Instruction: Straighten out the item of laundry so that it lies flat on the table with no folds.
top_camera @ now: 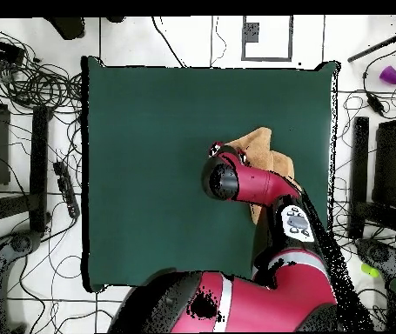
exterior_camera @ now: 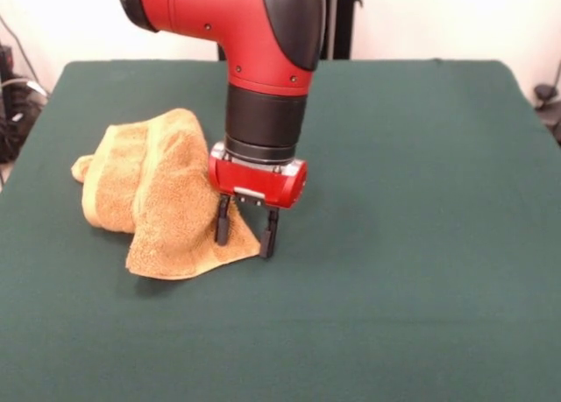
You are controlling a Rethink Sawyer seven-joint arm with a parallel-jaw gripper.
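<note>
The orange-yellow terry towel (exterior_camera: 158, 192) lies crumpled and folded over itself on the left part of the dark green table (exterior_camera: 394, 244). My gripper (exterior_camera: 245, 234) stands upright over the towel's near right corner. Its two black fingers (exterior_camera: 223, 222) are apart, one on each side of that corner, with tips above the cloth. In the overhead view the arm covers part of the towel (top_camera: 262, 143); a broad part shows above the arm and a small piece below it.
Cables, black stands and equipment lie on the floor around the table (top_camera: 149, 174) in the overhead view. A purple cup (top_camera: 390, 75) sits on the floor at the upper right.
</note>
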